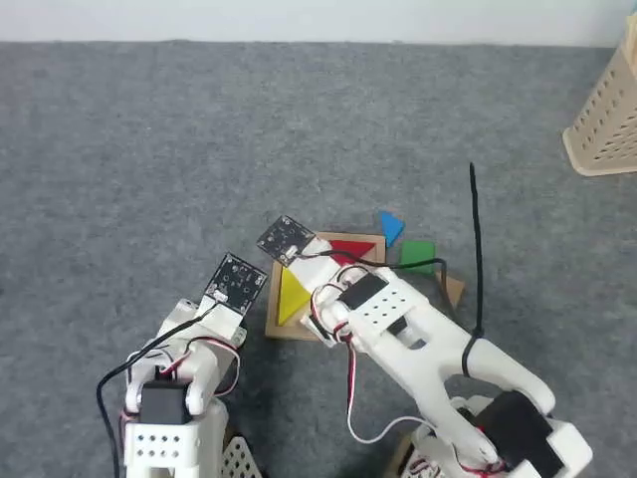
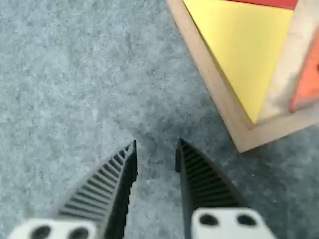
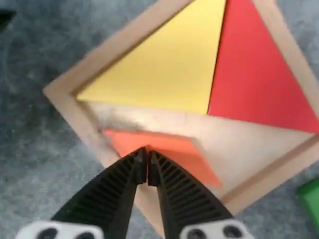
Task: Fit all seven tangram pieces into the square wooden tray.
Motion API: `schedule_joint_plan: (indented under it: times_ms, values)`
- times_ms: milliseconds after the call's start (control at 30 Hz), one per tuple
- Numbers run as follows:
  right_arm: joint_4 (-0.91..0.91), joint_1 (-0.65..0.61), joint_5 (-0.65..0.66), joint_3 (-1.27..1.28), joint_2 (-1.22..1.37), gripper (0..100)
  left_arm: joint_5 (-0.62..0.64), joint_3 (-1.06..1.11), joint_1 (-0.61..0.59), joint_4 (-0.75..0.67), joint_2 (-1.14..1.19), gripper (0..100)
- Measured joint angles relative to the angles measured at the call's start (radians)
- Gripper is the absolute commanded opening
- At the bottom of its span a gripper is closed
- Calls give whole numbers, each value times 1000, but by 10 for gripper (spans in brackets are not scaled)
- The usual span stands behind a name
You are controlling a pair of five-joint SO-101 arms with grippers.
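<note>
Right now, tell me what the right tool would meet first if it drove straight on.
Probably the orange piece in the wooden tray; the right tool points at its edge, though depth is unclear.

Shining soft and even from overhead, leaving the table (image 1: 149, 149) bright. Throwing only faint, diffuse shadows beneath the arms (image 1: 428, 349) and, in the left wrist view, just ahead of the left tool (image 2: 156, 143). Gleaming palely on the bare tray (image 3: 239, 142) floor.
</note>
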Motion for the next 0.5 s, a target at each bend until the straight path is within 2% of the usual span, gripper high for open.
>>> schedule_joint_plan:
  times_ms: [200, 500]
  values:
    - [-32, -60, 0, 0, 2, 6, 0, 0, 0, 0, 0, 119]
    - [17, -40, -17, 2, -118, 6, 0, 0, 0, 0, 0, 119]
